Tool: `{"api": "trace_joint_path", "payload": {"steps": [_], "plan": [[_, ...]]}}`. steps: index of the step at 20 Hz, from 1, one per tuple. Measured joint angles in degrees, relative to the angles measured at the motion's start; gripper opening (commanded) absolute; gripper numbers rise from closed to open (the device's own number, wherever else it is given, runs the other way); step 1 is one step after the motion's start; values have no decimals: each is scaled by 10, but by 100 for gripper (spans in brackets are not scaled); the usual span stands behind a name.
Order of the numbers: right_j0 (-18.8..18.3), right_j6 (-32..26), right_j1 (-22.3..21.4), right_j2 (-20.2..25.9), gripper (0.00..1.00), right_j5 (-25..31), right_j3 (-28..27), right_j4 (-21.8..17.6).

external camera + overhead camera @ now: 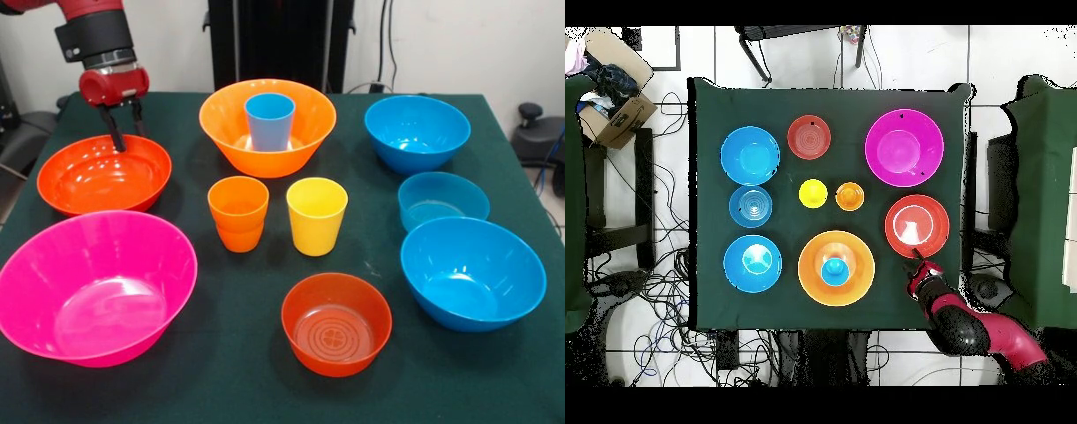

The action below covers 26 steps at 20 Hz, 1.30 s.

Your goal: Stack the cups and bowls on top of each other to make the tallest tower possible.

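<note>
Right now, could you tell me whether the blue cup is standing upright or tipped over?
Upright. The blue cup stands mouth up inside the big orange bowl; the overhead view shows its round open rim centred there.

No readable text, label, brand, number or sign shows in either view. The bowls, the cups and the green bench [221, 353] carry no lettering. The small red-orange bowl [336, 323] has only a moulded pattern of rings with a cross at its centre on its floor, no characters. The cardboard box [613, 118] beside the bench shows no legible print.
</note>
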Motion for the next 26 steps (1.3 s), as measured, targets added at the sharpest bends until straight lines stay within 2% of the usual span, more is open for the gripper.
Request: {"api": "trace_joint_path", "payload": {"steps": [6,26], "plan": [[-8,0,17,2,100,0,-8,0],[-7,0,18,12,100,0,-9,0]]}}
